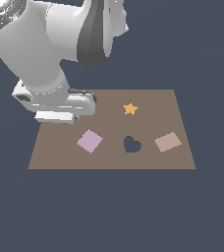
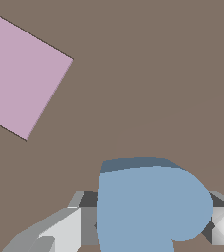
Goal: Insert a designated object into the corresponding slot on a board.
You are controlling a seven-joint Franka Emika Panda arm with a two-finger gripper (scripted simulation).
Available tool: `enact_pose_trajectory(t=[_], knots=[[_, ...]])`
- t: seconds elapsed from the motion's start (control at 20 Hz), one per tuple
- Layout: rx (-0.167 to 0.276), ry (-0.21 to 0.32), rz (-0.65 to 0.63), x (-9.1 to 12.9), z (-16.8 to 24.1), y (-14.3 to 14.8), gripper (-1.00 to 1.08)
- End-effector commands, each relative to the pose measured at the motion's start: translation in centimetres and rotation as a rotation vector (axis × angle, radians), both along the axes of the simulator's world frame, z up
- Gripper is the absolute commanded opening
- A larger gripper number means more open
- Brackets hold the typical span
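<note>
Closest to my wrist camera, the small light-blue heart-shaped block (image 2: 151,206) sits pinched between the jaws, with a grey finger (image 2: 60,229) showing on one side of it and another on the opposite side. I read that as a firm side grip on the lobes, which keeps the heart's outline free underneath for the drop into its hole. Beyond it lies the flat brown rectangular board (image 2: 148,74), and a pale pink square tile (image 2: 23,74) rests on that surface a little way off.

From the exterior view, the white arm hangs over the board's corner on that view's left, and its body hides the block there. The pink square is near it. Further along, towards the exterior view's right, the dark heart-shaped cutout (image 1: 131,144) lies open and unfilled, between the pink square and a tan rectangular tile (image 1: 168,141). An orange star (image 1: 129,108) sits behind the cutout. My guess: carry the heart across to it next
</note>
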State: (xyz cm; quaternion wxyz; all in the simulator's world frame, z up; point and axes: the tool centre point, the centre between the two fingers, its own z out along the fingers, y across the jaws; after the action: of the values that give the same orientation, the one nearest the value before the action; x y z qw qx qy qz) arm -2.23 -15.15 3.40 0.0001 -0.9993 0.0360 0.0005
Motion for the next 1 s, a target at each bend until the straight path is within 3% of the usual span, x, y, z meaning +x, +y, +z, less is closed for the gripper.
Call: enact_pose_trajectory(t=[0.0, 0.5, 0.95], knots=[[0.0, -0.001, -0.056, -0.3, 0.1, 1.0, -1.0], [0.0, -0.001, -0.344, -1.0, 0.2, 6.2, -1.0], [0.0, -0.001, -0.617, -0.2, 0.3, 11.2, -1.0]])
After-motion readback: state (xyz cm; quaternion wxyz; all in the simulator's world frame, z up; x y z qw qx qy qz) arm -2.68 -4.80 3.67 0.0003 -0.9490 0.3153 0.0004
